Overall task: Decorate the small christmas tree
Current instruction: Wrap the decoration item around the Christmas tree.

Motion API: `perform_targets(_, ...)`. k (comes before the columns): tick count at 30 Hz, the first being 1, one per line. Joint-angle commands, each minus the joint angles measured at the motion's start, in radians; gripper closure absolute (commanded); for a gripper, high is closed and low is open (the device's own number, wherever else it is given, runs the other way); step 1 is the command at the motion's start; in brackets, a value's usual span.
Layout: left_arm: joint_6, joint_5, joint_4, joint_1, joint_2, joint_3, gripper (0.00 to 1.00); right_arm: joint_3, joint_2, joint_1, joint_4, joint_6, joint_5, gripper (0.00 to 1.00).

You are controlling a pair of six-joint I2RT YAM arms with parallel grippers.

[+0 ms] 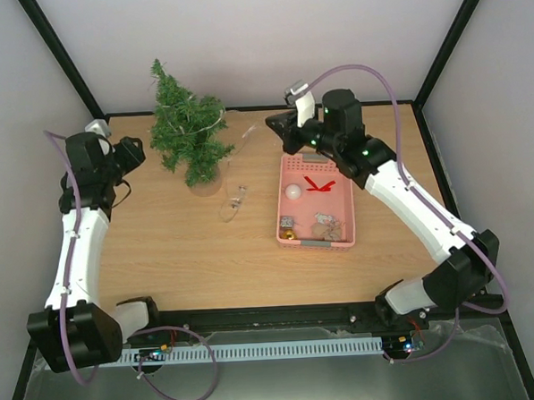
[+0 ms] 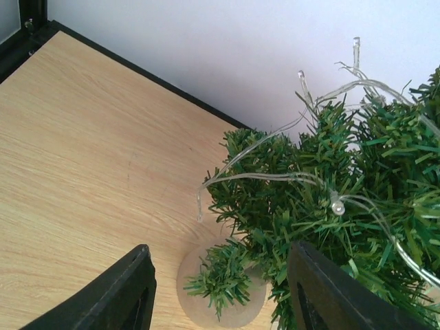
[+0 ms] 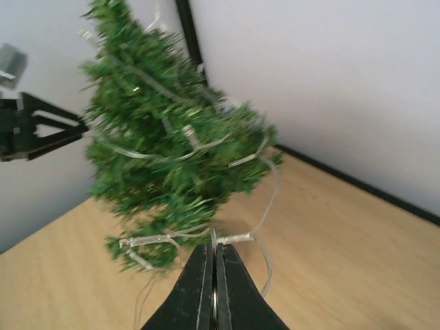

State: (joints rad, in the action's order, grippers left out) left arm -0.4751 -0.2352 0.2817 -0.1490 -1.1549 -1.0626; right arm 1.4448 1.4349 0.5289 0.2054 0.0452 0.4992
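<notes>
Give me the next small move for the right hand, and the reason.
Probably swing the right hand, shut on the light string, around the small christmas tree: some string drapes it, but a loose tail lies on the table. The left hand stands open beside the branches.

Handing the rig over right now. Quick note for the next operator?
Left gripper: open beside the lower branches of the small christmas tree, holding nothing.
Right gripper: shut on the light string, close to the tree.
Tree upright at the table's far left; pink basket to its right.
Done: string partly draped over the branches, tail loose on the table.
Left: finish the string; white ball, red bow and other ornaments lie in the basket.
</notes>
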Motion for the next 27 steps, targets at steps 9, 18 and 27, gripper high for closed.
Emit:
perform_targets(9,0.192,-0.074,-0.037,0.178,0.226,0.151,0.51,-0.187,-0.051,0.125,-0.285,0.229,0.192,0.98)
perform_targets(18,0.283,-0.155,-0.068,0.308,0.433,0.329,0.55,-0.181,-0.036,0.144,-0.355,0.265,0.14,0.98)
perform_targets(27,0.392,-0.222,-0.226,0.454,0.473,0.483,0.53,-0.208,-0.048,0.144,-0.411,0.295,0.093,0.98)
